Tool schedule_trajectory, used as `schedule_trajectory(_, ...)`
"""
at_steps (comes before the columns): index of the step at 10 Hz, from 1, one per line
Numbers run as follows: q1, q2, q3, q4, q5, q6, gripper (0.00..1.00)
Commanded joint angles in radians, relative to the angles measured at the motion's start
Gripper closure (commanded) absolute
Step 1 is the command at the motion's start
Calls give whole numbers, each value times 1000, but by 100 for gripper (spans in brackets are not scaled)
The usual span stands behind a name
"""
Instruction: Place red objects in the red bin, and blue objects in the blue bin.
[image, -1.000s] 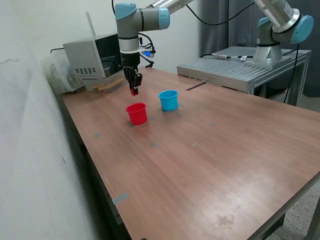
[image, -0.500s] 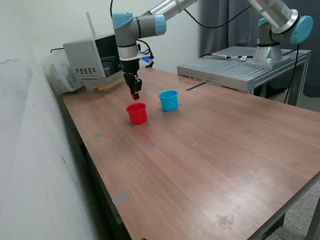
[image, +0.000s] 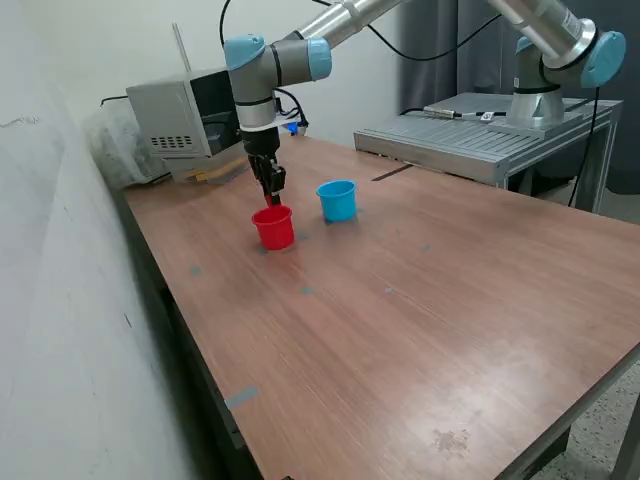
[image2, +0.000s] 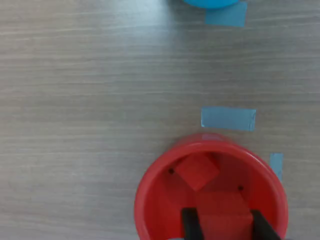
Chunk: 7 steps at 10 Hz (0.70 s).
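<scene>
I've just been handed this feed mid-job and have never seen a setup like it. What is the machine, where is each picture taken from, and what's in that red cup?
The machine is a single robot arm ending in a two-finger gripper. One picture comes from a camera off the arm, looking across a wooden table. The other comes from a camera on the wrist, looking straight down past the gripper's dark fingers.

On the table stand a red cup and a light blue cup. The gripper hangs just over the red cup. In the wrist view, one red cube lies on the cup's bottom, and a second red cube sits between the fingers, apparently held. Bits of blue tape mark the tabletop.
</scene>
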Motion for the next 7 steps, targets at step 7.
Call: schedule_trajectory(7, 60, -232, 259, -8, -1, -10, 0)
